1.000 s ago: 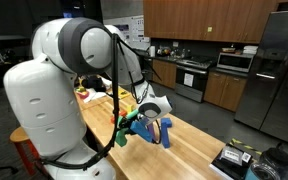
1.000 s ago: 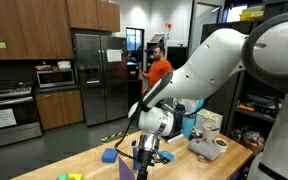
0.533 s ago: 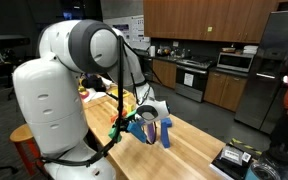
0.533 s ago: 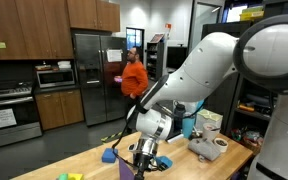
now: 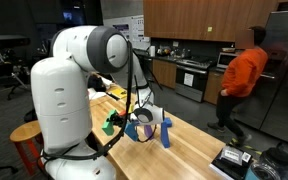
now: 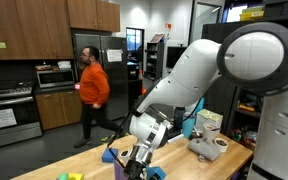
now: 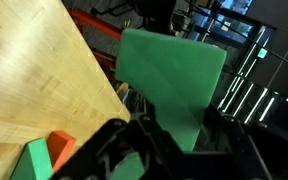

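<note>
In the wrist view a flat green block stands between the fingers of my gripper, which is shut on it. The block is lifted off the wooden table and reaches out past its edge. In an exterior view the gripper hangs low over the table's near side with the green block sticking out of it. An orange block and another green piece lie on the table just beside the fingers.
A blue block stands upright on the table close to the gripper. A pale bowl-like object sits at the table's far end. A person in an orange top walks through the kitchen behind.
The arm has swung the held green block sideways toward the table's edge and tilted it. The person in orange has walked across the kitchen.
</note>
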You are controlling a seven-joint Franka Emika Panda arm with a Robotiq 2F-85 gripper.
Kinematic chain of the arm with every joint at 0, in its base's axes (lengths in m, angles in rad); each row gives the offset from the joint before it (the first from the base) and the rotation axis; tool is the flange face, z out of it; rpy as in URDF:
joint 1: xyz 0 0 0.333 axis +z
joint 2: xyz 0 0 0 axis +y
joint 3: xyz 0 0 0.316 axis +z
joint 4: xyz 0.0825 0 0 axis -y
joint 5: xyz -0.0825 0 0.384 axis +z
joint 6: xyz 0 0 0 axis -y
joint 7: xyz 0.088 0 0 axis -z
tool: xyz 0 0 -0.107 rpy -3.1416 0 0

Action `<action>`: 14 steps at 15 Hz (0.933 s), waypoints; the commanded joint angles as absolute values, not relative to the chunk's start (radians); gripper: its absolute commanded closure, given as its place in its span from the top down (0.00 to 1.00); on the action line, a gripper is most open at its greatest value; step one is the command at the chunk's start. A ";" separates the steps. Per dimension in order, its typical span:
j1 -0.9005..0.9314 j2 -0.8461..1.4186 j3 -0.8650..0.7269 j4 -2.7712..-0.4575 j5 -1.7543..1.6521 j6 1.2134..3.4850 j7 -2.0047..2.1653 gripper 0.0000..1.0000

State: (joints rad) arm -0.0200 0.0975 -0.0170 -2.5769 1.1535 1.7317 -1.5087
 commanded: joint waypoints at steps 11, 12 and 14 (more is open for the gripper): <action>-0.004 0.261 -0.003 -2.491 1.293 1.679 -1.634 0.21; -0.001 0.266 -0.004 -2.487 1.286 1.682 -1.617 0.21; 0.002 0.279 -0.007 -2.477 1.277 1.692 -1.587 0.21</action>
State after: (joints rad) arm -0.0051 0.2568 -0.0022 -2.4977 1.2792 1.6903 -1.6249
